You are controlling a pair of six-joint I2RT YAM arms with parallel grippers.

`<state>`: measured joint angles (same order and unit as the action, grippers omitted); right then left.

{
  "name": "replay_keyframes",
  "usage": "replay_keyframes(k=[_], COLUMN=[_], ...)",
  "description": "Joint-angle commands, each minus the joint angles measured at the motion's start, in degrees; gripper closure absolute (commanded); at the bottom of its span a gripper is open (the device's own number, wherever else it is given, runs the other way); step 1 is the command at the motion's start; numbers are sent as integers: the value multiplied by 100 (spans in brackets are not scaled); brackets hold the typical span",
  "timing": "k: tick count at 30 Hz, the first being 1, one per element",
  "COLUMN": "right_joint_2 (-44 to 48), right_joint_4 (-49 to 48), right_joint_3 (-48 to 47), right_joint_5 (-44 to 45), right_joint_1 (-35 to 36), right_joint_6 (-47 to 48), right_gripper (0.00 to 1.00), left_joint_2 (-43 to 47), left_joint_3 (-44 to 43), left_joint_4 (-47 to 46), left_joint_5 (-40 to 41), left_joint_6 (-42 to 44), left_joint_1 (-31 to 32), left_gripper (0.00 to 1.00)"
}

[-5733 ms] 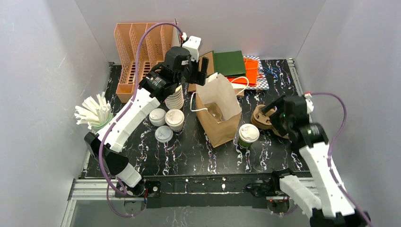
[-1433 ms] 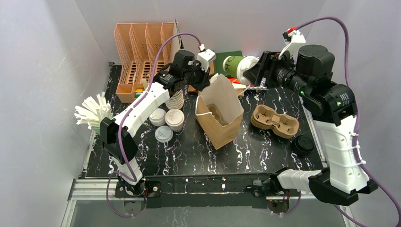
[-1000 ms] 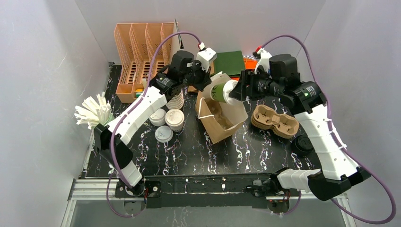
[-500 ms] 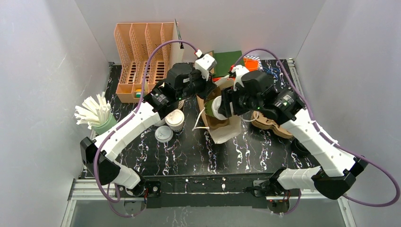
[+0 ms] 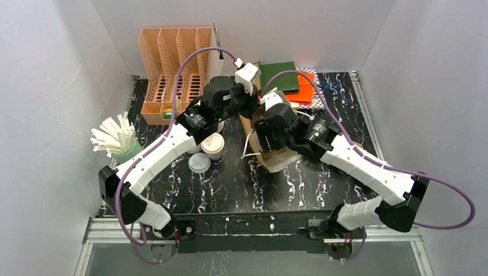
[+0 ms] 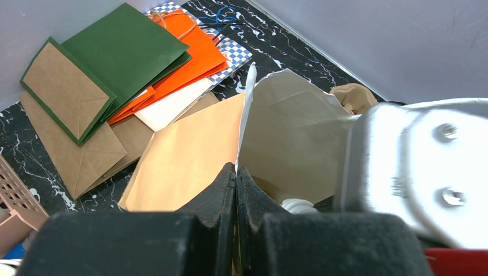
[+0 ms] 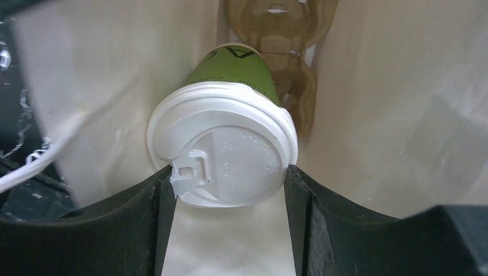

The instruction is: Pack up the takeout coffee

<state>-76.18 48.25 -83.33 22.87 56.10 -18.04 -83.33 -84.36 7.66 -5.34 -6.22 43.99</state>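
The green cup (image 7: 237,68) has matt printed paper walls and a smooth white plastic lid (image 7: 224,155) with a soft sheen and embossed marks, and the fingers (image 7: 345,230) of the right gripper (image 7: 228,187) are matt black plastic. The paper bag (image 6: 184,155) is dull brown kraft outside and paler, creased and uncoated inside, and the cup carrier (image 7: 276,29) is rough moulded pulp. The table (image 5: 230,184) is black with white veining and a faint gloss, the rack (image 5: 172,54) is perforated orange plastic, and the flat bags (image 6: 126,52) are matt green and orange paper.
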Motion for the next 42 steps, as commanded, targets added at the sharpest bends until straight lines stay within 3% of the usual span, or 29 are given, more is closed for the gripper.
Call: replay_keyframes(k=[1,10,16,23,32,42], right_joint_2=[29,-207,65,-20,-244,-512], right_joint_4=[-97,302,-547,-1215,-1756,-876], right_joint_3=[235,311,707,591,515,161], right_joint_5=[550,991,1032,-97,-1065,-1851], right_joint_1=[27,25,-146,-1209,-1603,-1707], right_joint_6=[-24,-531,-237,46,436,390], right_gripper=[66,69,69,69,69,68], left_joint_2=[4,11,-25,-127,-14,116], left_joint_3=[-46,-38,94,106,503,716], left_joint_4=[-216,-123,123,306,-6,508], left_joint_5=[4,-149,-317,-327,-450,-766], left_joint_6=[-117,-215,-169,-261,-807,-684], left_joint_1=[13,13,13,-23,-437,-558], left_gripper=[100,100,100,100,100,100])
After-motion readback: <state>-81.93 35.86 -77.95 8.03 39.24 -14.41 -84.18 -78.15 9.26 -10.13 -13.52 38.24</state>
